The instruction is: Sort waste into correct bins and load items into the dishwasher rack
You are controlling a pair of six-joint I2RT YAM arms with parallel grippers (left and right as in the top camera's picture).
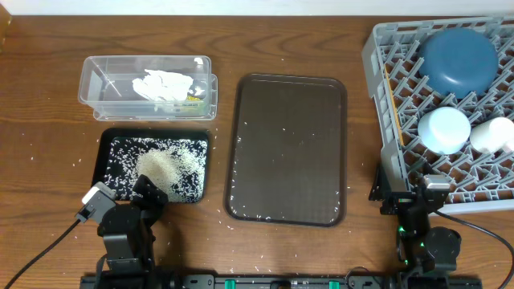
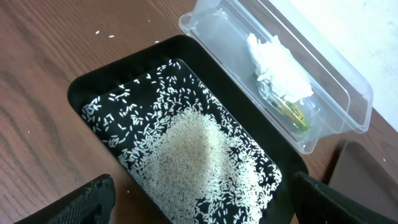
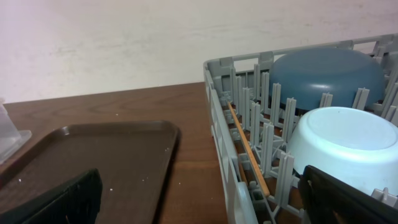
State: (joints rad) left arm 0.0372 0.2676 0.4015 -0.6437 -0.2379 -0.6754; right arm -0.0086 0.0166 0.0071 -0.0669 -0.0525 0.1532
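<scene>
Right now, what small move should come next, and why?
Probably lower the left end effector, which is open, into the rice heap in the black tray. The black tray holds the rice pile, the napkin sits in the clear tub, and the dishes stand in the rack, so those grains look like the main waste left.

Brown tray [image 1: 289, 148] w/ white specks. Left of it: black tray [image 1: 102, 160], speckled w/ white rice [image 1: 165, 167], paler heap mid; clear tub [image 1: 92, 80] w/ white napkin [image 1: 161, 84], yellow-green wrapper [image 1: 195, 95]. Right of it: grey grid rack [image 1: 377, 80], dark-blue dish [image 1: 458, 60], light-blue bowl [image 1: 444, 128], cream cup [image 1: 491, 135], tan chopsticks [image 3: 247, 146]. Table [image 1: 40, 120]: brown wood grain.
</scene>
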